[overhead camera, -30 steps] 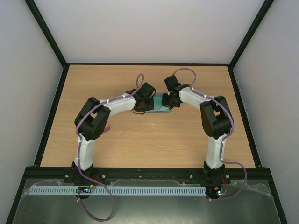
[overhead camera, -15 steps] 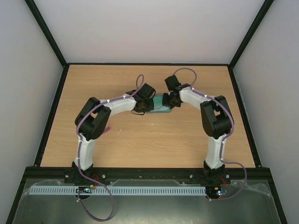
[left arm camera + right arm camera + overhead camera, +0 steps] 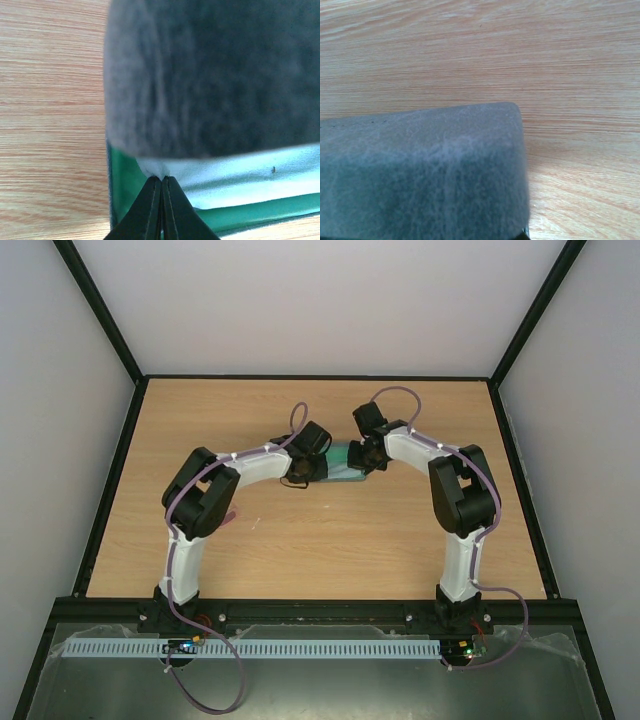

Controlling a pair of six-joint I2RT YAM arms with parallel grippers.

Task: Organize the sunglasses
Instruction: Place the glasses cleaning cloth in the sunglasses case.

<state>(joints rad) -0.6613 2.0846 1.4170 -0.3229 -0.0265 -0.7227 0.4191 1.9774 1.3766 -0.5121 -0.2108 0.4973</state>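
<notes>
A blue-grey case (image 3: pixel 341 462) lies at the table's middle between both grippers. In the left wrist view its lid (image 3: pixel 215 75) stands raised over a green lining (image 3: pixel 124 186). A light blue cloth (image 3: pixel 240 176) lies inside. My left gripper (image 3: pixel 162 177) is shut, with a bunched corner of that cloth pinched at its tips. My right gripper (image 3: pixel 362 454) sits at the case's right end. The right wrist view is partly filled by the lid's outer face (image 3: pixel 420 175), which hides the fingers. The sunglasses are hidden.
Bare wooden table (image 3: pixel 300 530) surrounds the case on all sides. A black frame (image 3: pixel 110 490) runs along the table's edges, with white walls behind it. Both arms arch in from the near edge and meet over the case.
The left arm has barely moved. The right arm and the case stay as they were.
</notes>
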